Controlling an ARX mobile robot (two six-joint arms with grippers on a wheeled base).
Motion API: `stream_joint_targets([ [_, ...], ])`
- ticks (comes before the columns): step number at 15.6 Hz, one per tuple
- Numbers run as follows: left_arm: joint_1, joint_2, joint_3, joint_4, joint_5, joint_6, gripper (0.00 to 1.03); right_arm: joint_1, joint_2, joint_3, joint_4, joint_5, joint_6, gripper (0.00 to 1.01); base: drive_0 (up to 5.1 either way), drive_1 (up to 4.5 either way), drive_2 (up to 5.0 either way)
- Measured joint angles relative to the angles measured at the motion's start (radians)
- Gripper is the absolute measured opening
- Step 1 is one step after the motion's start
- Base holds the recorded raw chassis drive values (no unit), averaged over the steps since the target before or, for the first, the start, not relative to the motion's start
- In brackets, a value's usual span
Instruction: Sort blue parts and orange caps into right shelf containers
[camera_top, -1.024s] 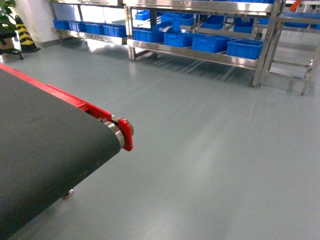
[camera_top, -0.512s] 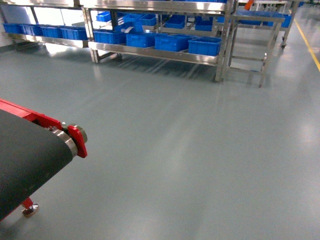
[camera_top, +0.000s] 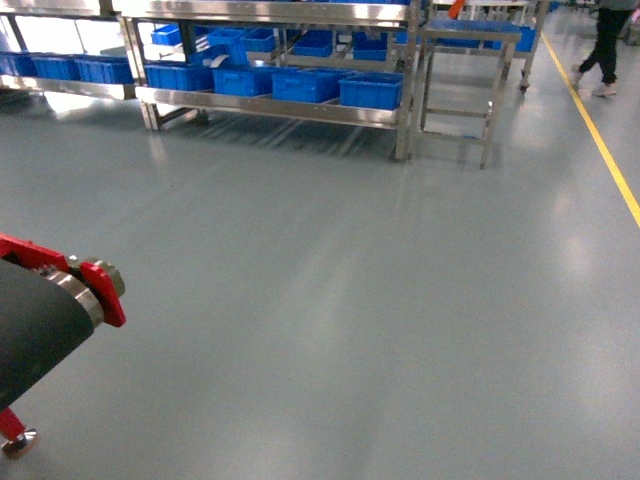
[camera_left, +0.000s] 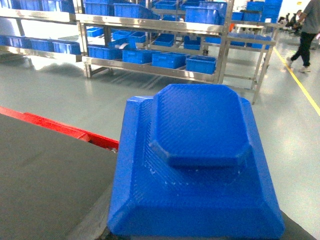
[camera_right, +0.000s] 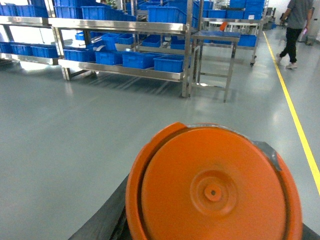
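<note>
Head: crates (camera_top: 370, 90) only | left wrist: blue part (camera_left: 197, 160) | right wrist: orange cap (camera_right: 215, 185) | jaws: cannot tell

Even overhead light fills my head view, pooling as pale streaky glare on the glossy grey floor (camera_top: 330, 300) and whitening the far left. Shadows under the steel shelving (camera_top: 270, 105) are soft. The walking person (camera_top: 605, 45) smears with motion. At my wrists, the blue part (camera_left: 195, 165) and orange cap (camera_right: 215, 185) loom close, slightly soft, the cap's left rim blurred.
</note>
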Motion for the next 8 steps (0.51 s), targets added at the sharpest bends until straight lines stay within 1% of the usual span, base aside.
stream_joint_targets([
  [8,0.000,0.000,0.000,0.000,0.000,0.000,0.42,0.000,0.000,0.000,0.000,0.000,0.000,0.46,-1.5,-1.54,-1.5],
])
